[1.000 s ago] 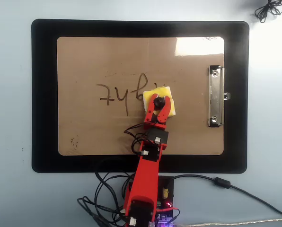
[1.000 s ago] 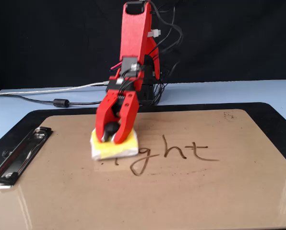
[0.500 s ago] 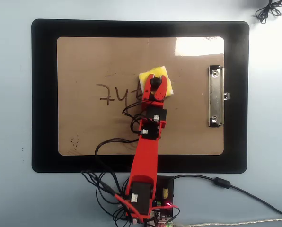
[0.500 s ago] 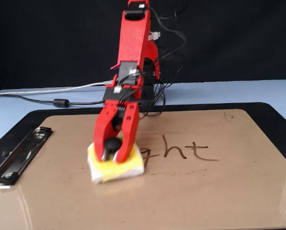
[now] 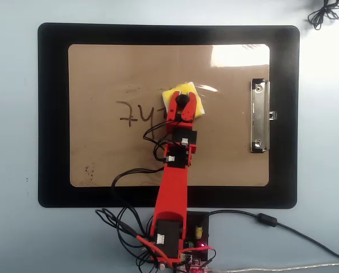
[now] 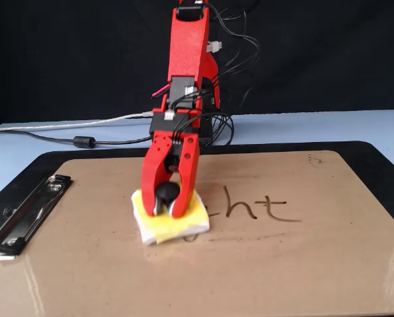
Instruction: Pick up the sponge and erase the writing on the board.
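Erasing is under way: the gripper pinches the sponge by its black knob, pressing it flat on the board at one end of the writing (two letters remain legible). Next, I judge, it must sweep sideways across them under steady pressure.

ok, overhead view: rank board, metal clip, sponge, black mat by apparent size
1. black mat
2. board
3. metal clip: long but narrow
4. sponge: partly hidden under the jaws, so its footprint against the clip's is unsure

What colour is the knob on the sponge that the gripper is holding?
Black, on the yellow sponge; the knob shows best in the fixed view, between the gripper jaws.
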`<control>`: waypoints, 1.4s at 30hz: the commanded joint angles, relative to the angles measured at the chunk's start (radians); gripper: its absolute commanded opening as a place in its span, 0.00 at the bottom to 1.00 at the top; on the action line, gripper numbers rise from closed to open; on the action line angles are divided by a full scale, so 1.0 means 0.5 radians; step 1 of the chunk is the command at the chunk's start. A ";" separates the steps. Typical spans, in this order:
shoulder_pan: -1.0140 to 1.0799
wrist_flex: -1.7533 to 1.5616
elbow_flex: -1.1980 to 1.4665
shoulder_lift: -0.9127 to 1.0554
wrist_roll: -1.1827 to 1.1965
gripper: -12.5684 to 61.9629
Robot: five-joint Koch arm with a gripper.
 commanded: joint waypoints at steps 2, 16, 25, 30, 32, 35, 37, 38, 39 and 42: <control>-0.083 0.126 0.077 0.089 -0.028 0.06; -0.264 0.359 0.276 0.497 -0.031 0.06; -0.015 0.368 0.525 0.767 -0.015 0.06; 0.356 0.187 0.969 1.172 -0.015 0.06; 0.359 -0.012 0.939 0.936 -0.028 0.06; 0.365 -0.399 0.660 0.423 -0.034 0.06; 0.365 -0.491 0.663 0.347 -0.034 0.06; 0.365 -0.488 0.746 0.436 -0.028 0.06; 0.362 -0.488 0.831 0.534 -0.028 0.06; 0.362 -0.402 1.111 0.945 -0.028 0.06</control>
